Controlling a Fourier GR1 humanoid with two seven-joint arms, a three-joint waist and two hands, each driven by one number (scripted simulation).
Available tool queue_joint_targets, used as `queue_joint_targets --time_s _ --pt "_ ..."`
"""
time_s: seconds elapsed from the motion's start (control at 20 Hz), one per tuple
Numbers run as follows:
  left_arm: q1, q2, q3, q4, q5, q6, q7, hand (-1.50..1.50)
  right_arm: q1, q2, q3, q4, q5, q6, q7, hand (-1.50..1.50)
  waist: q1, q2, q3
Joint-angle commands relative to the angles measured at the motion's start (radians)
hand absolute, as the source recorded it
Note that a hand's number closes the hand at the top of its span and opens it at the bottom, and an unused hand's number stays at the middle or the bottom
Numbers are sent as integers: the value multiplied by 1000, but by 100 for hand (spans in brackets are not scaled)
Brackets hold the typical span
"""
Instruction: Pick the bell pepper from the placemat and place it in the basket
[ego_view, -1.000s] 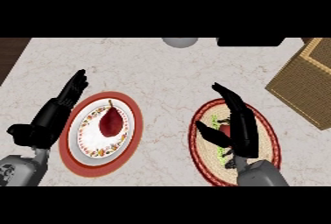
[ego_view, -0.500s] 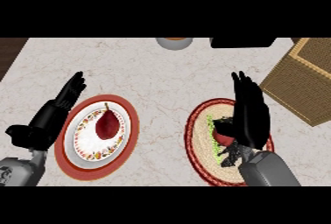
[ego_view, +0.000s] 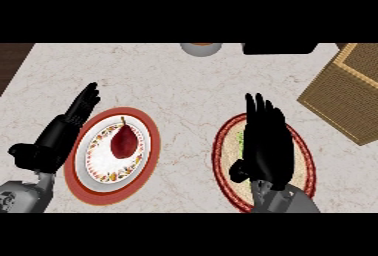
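My right hand (ego_view: 266, 145) lies flat over the round red-rimmed woven placemat (ego_view: 304, 155), fingers straight and pointing away from me, thumb out to the left. It hides all of the bell pepper; a greenish sliver (ego_view: 240, 139) of the placemat's pattern shows at the hand's left edge. I cannot tell whether the hand touches the pepper. The wicker basket (ego_view: 347, 90) stands at the far right, apart from the hand. At the left, my left hand (ego_view: 63, 132) rests open beside a plate.
A patterned plate (ego_view: 100, 155) with a dark red pear-shaped fruit (ego_view: 123, 142) sits on a red round mat (ego_view: 74, 182) at the left. A cup (ego_view: 201, 48) and a black object (ego_view: 280, 48) stand at the counter's far edge.
My right hand has flattened out and settled lower over the placemat, now covering the pepper's red part that showed before. The left hand has kept its place.
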Motion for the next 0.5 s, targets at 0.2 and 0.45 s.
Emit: queue_joint_targets --time_s 0.2,0.45 --pt "14 -26 -8 17 -34 8 -28 0 25 47 41 -323 -48 380 292 -150 -4 5 3" --pt "-13 -14 27 22 -18 -23 -21 0 67 48 12 -365 -3 385 258 -150 11 15 4"
